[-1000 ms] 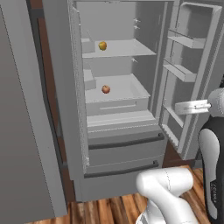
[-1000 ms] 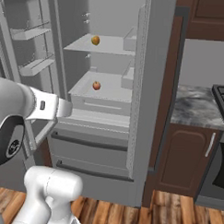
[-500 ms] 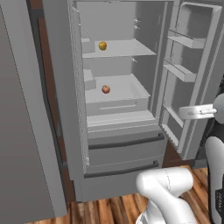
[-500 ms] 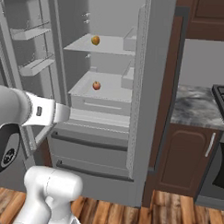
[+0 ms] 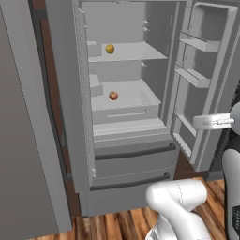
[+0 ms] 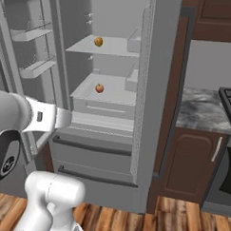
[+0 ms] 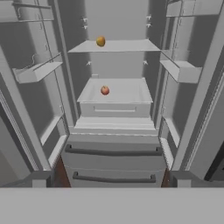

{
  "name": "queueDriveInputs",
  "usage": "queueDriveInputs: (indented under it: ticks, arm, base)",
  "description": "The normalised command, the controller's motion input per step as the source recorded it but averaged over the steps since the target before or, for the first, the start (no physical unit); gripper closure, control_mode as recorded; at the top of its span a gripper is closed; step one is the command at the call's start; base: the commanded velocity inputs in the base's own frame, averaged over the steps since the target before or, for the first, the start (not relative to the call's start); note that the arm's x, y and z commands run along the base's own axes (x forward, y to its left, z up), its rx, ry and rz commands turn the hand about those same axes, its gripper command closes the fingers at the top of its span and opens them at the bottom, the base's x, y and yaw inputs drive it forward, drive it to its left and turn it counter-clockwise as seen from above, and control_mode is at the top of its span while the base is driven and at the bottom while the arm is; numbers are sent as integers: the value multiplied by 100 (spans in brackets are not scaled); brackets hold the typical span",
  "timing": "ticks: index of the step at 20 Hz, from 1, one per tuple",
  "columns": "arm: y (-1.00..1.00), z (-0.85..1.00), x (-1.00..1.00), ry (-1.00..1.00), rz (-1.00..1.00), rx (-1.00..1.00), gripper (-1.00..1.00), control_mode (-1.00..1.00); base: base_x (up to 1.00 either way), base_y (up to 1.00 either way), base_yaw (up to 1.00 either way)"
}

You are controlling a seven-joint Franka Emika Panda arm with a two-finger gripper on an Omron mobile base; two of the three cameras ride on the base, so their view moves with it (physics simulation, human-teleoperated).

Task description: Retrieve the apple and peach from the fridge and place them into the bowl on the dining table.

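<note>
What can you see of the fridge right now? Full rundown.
The fridge is a tall grey unit with both upper doors swung open, their inner racks bare. Inside are pale grey shelves: a yellowish-orange fruit sits on the upper one, a red fruit on the lower one. Below are two shut drawers with dark bar handles. It stands on the wood floor.

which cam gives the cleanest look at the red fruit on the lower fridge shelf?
Hand view: it looks straight into the open fridge, so the red fruit sits centred and unblocked on the lower shelf. The left base view and right base view also show it clearly, but smaller and at an angle.
</note>
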Motion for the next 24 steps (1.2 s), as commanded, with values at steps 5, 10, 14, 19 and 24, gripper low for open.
queueDriveInputs:
  ticks: [5, 10, 14, 19, 24]
  arm:
    - [0, 0, -29, 0, 0, 0, -100, -100]
    - [0, 0, -16, 0, 0, 0, -100, -100]
    - [0, 0, 0, 0, 0, 0, -100, 100]
    - [0, 0, 0, 0, 0, 0, -100, 100]
    - [0, 0, 0, 0, 0, 0, -100, 100]
  base:
    - [0, 0, 0]
    - [0, 0, 0]
    - [0, 0, 0]
    - [36, 0, 0]
    - [76, 0, 0]
